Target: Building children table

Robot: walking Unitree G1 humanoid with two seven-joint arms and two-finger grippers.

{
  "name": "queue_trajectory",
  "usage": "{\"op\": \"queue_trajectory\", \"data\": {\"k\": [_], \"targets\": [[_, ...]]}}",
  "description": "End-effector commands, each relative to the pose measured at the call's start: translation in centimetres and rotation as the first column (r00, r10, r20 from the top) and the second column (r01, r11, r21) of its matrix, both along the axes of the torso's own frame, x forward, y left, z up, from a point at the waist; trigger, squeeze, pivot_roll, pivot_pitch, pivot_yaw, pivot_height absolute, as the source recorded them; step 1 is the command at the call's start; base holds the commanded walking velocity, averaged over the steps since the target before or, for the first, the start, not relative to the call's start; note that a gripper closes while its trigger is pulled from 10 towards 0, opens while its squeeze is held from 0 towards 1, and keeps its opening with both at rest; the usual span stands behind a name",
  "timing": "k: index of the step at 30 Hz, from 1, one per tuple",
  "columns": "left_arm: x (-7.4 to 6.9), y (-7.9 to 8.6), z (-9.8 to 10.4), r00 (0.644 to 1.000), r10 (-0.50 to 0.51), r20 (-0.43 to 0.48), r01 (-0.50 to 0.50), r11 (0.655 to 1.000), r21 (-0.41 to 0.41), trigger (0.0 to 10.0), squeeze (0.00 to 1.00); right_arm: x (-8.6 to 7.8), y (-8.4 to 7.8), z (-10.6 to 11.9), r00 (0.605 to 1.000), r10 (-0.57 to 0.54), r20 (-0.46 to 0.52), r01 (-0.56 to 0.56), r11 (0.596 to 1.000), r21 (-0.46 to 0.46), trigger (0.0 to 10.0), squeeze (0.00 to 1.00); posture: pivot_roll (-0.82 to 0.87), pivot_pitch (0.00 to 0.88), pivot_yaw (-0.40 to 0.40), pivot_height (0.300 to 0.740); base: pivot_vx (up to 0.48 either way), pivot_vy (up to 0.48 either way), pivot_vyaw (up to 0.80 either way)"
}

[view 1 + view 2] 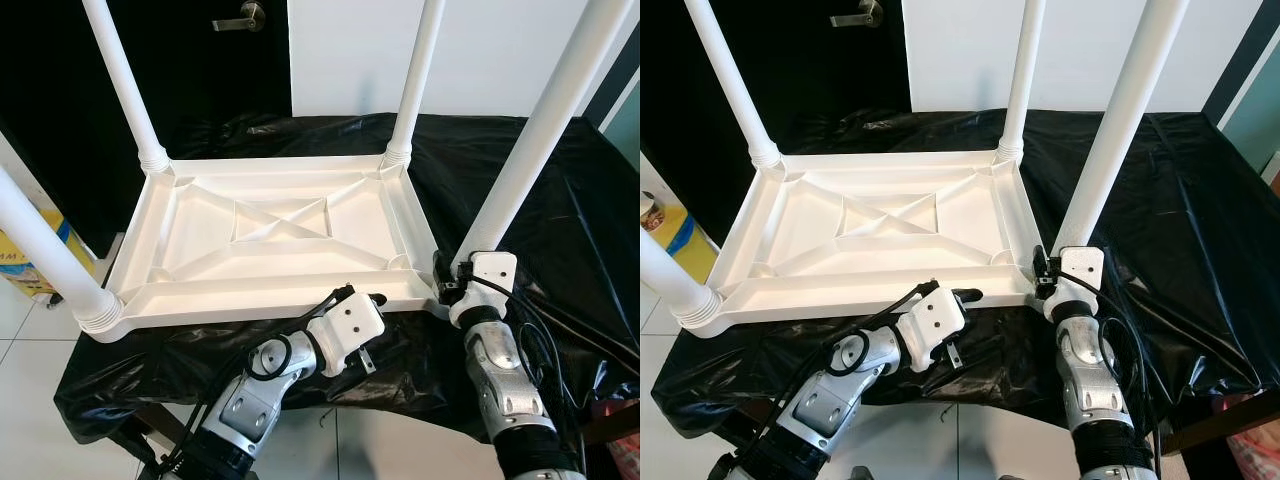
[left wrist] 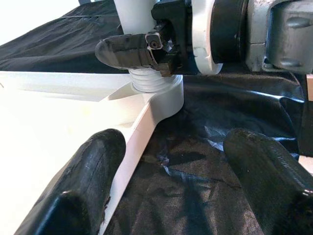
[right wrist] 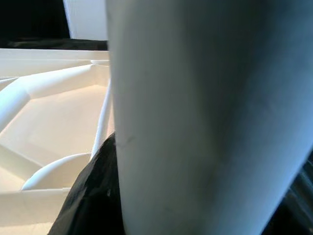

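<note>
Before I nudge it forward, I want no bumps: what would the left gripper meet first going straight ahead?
Probably the right gripper at the near-right table leg. The left gripper, jaws open, points over the black cloth toward it; depth is unclear.

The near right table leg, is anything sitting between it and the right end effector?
Nothing visible. The right end effector is already at the base of the near right leg, closed around it just above the corner socket of the upturned tabletop. The left end effector sits open at the near rim.
</note>
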State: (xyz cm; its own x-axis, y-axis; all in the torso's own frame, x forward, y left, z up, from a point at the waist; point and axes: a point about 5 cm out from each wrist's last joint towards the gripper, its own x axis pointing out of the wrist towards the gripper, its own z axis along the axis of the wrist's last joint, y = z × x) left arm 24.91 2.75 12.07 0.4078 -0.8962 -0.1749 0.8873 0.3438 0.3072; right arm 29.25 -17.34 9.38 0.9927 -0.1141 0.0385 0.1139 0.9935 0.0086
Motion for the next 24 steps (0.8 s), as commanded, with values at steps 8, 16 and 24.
{"op": "queue_trajectory", "data": {"k": [8, 16, 24], "targets": [[0.0, -0.1, -0.2, 0.999, 0.048, 0.000, -0.048, 0.999, -0.006, 10.0, 0.00, -1.5, 0.0, -3.2, 0.971, -0.176, -0.160, 0.183, 0.983, 0.030, 10.0, 0.00, -0.02, 0.035, -0.043, 0.740, 0.000, 0.000, 0.00], [0.2, 0.1, -0.1, 0.999, 0.054, 0.001, -0.054, 0.999, -0.004, 10.0, 0.00, -1.4, 0.1, -2.7, 0.973, -0.179, -0.142, 0.185, 0.982, 0.029, 10.0, 0.00, -0.02, 0.036, -0.043, 0.740, 0.000, 0.000, 0.00], [0.0, 0.0, -0.1, 0.998, 0.056, 0.001, -0.056, 0.998, -0.005, 10.0, 0.00, -1.3, 0.5, -1.3, 0.993, -0.113, -0.034, 0.114, 0.993, 0.042, 10.0, 1.00, -0.02, 0.039, -0.044, 0.740, 0.000, 0.000, 0.00]]}}
